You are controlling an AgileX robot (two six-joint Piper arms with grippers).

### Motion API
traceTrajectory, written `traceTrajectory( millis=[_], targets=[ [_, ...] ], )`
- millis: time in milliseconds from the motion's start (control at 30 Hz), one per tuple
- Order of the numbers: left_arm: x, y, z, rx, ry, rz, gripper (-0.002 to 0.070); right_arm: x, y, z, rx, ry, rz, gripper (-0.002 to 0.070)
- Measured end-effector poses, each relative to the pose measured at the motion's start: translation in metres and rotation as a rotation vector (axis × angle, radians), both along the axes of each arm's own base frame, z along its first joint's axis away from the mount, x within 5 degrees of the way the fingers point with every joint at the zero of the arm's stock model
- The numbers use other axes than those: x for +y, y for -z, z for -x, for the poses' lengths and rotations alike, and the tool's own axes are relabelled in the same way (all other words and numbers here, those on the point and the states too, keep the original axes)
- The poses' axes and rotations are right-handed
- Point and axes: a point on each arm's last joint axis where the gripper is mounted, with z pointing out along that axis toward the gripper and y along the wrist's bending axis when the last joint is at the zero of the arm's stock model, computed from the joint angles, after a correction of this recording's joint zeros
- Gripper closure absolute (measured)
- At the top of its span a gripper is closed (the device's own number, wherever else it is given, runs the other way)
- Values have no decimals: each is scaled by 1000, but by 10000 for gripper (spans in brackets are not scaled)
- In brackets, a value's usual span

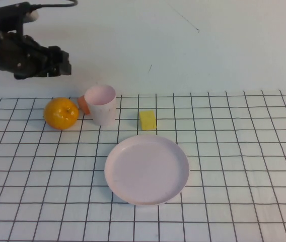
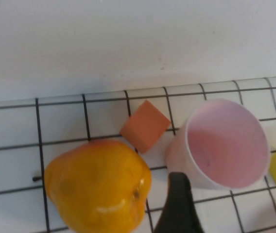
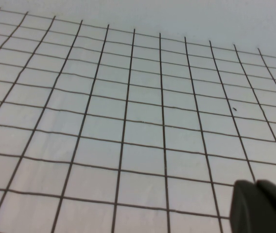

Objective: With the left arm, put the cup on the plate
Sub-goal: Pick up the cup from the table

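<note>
The tabletop (image 1: 243,191) fills the high view, white with a black grid across its lower part and plain white toward the top. Up in the upper left of the frame sits the left arm (image 1: 2,48), dark and bulky, held above the plain white strip and well apart from everything on the grid. Its left gripper (image 1: 61,63) points toward the right of the frame; whether it is wide or narrow, I cannot tell (only one dark finger (image 2: 179,208) pokes in at the lower edge of the left wrist view). It carries nothing.

Lower centre, the plate (image 1: 133,194), pale pink, round and flat on the grid with nothing on it. Left of centre, the orange fruit (image 1: 61,113), resting on the grid's top row. Just beside it to the right, the cup (image 1: 100,104) stands upright, mouth open, near the plate's upper-left side but apart from it. Right of the cup, the yellow block (image 1: 148,120), close above the plate's rim. Smallest, the orange block (image 2: 145,125), tucked between fruit and cup.

The right gripper (image 3: 264,206) is just a dark corner at the lower right of the right wrist view, over bare grid; it is shut.
</note>
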Motion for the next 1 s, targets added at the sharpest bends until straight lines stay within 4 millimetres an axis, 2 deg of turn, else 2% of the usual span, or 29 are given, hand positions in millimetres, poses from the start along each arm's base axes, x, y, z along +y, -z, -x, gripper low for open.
traceTrajectory(
  millis=[133,233,333,467,533,600,733,767,900,1000],
  targets=[
    [-16,26,-44,85,38,-107,218,0,0,0,0,0,0,678],
    [-34,45,-67,151,53,-184,220,0,0,0,0,0,0,678],
    [-50,69,-82,217,73,-231,221,0,0,0,0,0,0,678],
    [-60,91,-94,258,63,-227,225,0,0,0,0,0,0,678],
    [-61,96,-96,264,56,-229,242,0,0,0,0,0,0,678],
    [-61,98,-96,271,54,-239,302,0,0,0,0,0,0,678],
    [-60,101,-96,285,67,-270,550,0,0,0,0,0,0,678],
    [-60,102,-95,291,74,-274,592,0,0,0,0,0,0,678],
    [-63,91,-90,284,119,-291,657,0,0,0,0,0,0,678],
    [-68,63,-81,243,153,-291,662,0,0,0,0,0,0,678]
  ],
)
